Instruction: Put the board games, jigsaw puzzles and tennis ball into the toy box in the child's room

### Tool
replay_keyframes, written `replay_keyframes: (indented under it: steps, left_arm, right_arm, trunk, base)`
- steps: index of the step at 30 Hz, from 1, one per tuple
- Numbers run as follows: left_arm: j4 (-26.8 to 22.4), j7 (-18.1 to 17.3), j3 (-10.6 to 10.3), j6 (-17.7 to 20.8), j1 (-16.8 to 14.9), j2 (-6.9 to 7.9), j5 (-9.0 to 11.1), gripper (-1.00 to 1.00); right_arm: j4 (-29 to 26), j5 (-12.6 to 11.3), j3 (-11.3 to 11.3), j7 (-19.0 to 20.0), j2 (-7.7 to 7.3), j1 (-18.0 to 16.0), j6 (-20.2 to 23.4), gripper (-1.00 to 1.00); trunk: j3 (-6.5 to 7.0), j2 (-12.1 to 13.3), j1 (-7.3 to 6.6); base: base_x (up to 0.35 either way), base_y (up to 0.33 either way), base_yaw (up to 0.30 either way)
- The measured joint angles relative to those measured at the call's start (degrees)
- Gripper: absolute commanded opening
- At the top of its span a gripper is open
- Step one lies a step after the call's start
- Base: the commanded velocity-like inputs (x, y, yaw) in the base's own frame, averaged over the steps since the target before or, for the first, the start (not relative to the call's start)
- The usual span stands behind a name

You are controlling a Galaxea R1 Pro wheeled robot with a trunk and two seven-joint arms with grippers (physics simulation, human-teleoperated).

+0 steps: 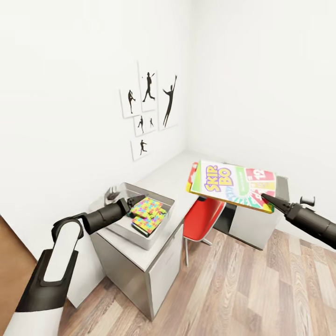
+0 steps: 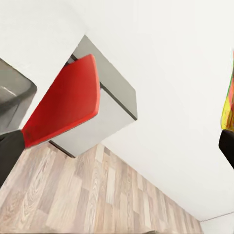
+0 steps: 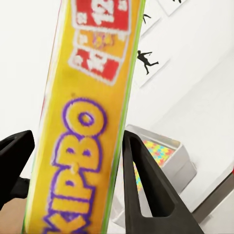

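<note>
On the left of the head view, the left pincer hangs over the near rim of the grey toy box, which sits on the counter with two jigsaw puzzles inside; whether it is clenched or released I cannot tell. A red chair stands under the counter. To the right, the right pincer is clenched on one edge of the Skip-Bo game, holding it level in the air, well apart from the box. The step in hand looks like carrying this game over; next it must travel left above the box opening before being let go.
</note>
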Motion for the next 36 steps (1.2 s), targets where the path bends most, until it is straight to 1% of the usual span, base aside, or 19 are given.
replay_keyframes:
  steps: [3,4,6,7,10,11,14,15,19,20,23,24,27,28,29,31,32,34,36]
  left_arm:
    - [0.00,-0.72,2.65,-0.33,3.15,1.65,0.07,1.00]
    - [0.00,-0.73,2.68,-0.33,3.19,1.66,0.20,1.00]
    - [0.00,-1.68,4.56,-0.53,5.27,2.81,0.20,1.00]
    - [0.00,-1.70,4.60,-0.53,5.31,2.82,0.31,1.00]
    - [-0.01,-4.18,7.39,-0.72,8.00,4.32,0.38,1.00]
    - [-0.01,-4.21,7.41,-0.72,8.03,4.33,0.46,1.00]
    - [0.00,-7.34,9.73,-0.89,10.81,5.21,0.31,1.00]
    - [-0.01,-7.37,9.76,-0.88,10.84,5.22,0.38,1.00]
    - [0.00,-10.53,12.16,-1.28,14.66,5.78,0.21,1.00]
    - [0.00,-10.55,12.18,-1.28,14.69,5.78,0.27,1.00]
    - [0.00,-11.78,14.26,-1.83,17.33,5.96,0.11,1.00]
    - [0.00,-11.78,14.28,-1.83,17.36,5.96,0.18,1.00]
    - [0.00,-12.48,16.26,-2.45,20.53,6.05,0.06,1.00]
    - [0.00,-12.49,16.28,-2.44,20.57,6.05,0.15,1.00]
    - [0.00,-12.64,16.74,-2.72,21.67,6.05,0.06,1.00]
    - [0.02,-12.99,17.44,-3.42,23.99,6.02,-0.01,1.00]
    - [0.02,-12.99,17.45,-3.43,24.03,6.02,0.08,1.00]
    - [0.05,-13.37,17.88,-4.35,26.37,5.85,-0.06,1.00]
    - [0.06,-13.52,18.04,-4.88,27.66,5.75,-0.09,1.00]
  right_arm:
    - [0.05,0.11,0.06,-1.01,0.16,-0.01,-0.06,-1.00]
    - [0.05,0.16,0.06,-1.02,0.16,-0.01,-0.09,-1.00]
    - [0.06,-0.06,0.08,-1.63,0.34,-0.02,-0.01,-1.00]
    - [0.06,-0.16,0.08,-1.63,0.34,-0.02,0.03,-1.00]
    - [0.07,-0.21,0.12,-2.25,0.82,-0.02,0.06,-1.00]
    - [0.07,-0.21,0.12,-2.25,0.82,-0.03,0.05,-1.00]
    - [0.07,-0.21,0.45,-2.66,1.41,-0.03,0.07,-1.00]
    - [0.07,-0.18,0.46,-2.67,1.42,-0.03,0.05,-1.00]
    - [0.08,-0.14,2.16,-3.96,1.81,-0.03,0.05,-1.00]
    - [0.08,-0.05,2.17,-3.98,1.81,-0.03,0.01,-1.00]
    - [0.10,0.01,3.62,-5.82,2.04,-0.03,-0.02,-1.00]
    - [0.10,0.01,3.63,-5.83,2.04,-0.03,-0.04,-1.00]
    - [0.14,0.03,4.90,-8.23,2.67,-0.07,-0.05,-1.00]
    - [0.14,-0.01,4.91,-8.24,2.68,-0.07,-0.04,-1.00]
    - [0.14,-0.41,5.26,-9.03,3.03,-0.08,0.05,-1.00]
    - [0.16,0.02,5.82,-10.48,3.79,-0.09,-0.05,-1.00]
    - [0.16,-0.08,5.83,-10.49,3.80,-0.09,-0.04,-1.00]
    - [0.16,-0.20,6.20,-11.52,4.38,-0.10,0.00,-1.00]
    - [0.16,-0.28,6.34,-11.88,4.59,-0.11,0.02,-1.00]
  trunk:
    - [0.00,0.00,0.00]
    - [0.00,0.00,0.00]
    - [0.00,0.00,0.00]
    - [0.00,0.00,0.00]
    - [0.00,0.00,0.00]
    - [0.00,0.00,0.00]
    - [0.00,0.00,0.00]
    - [0.00,0.00,0.00]
    - [0.00,0.00,0.00]
    - [0.00,0.00,0.00]
    - [0.00,0.00,0.00]
    - [0.00,0.00,0.00]
    - [0.00,0.00,0.00]
    - [0.00,0.00,0.00]
    - [0.00,-0.01,0.00]
    - [0.00,0.00,0.00]
    - [0.00,0.00,0.00]
    - [0.00,-0.01,0.00]
    - [0.00,-0.01,0.00]
  base:
    - [0.000,0.203,0.000]
    - [0.000,0.150,0.000]
    - [0.000,0.120,0.000]
    - [0.000,0.096,0.000]
    - [0.000,0.066,0.000]
    - [0.000,0.049,0.000]
    - [0.000,0.034,0.000]
    - [0.000,0.025,0.000]
    - [0.000,0.015,0.000]
    - [0.000,0.010,0.000]
    - [0.000,0.007,0.000]
    - [0.000,0.005,0.000]
    - [0.000,0.004,0.000]
    - [0.000,0.003,0.000]
    - [0.000,0.002,0.000]
    - [0.000,0.002,0.000]
    - [0.000,0.001,0.000]
    - [0.000,0.001,0.000]
    - [0.000,0.000,0.000]
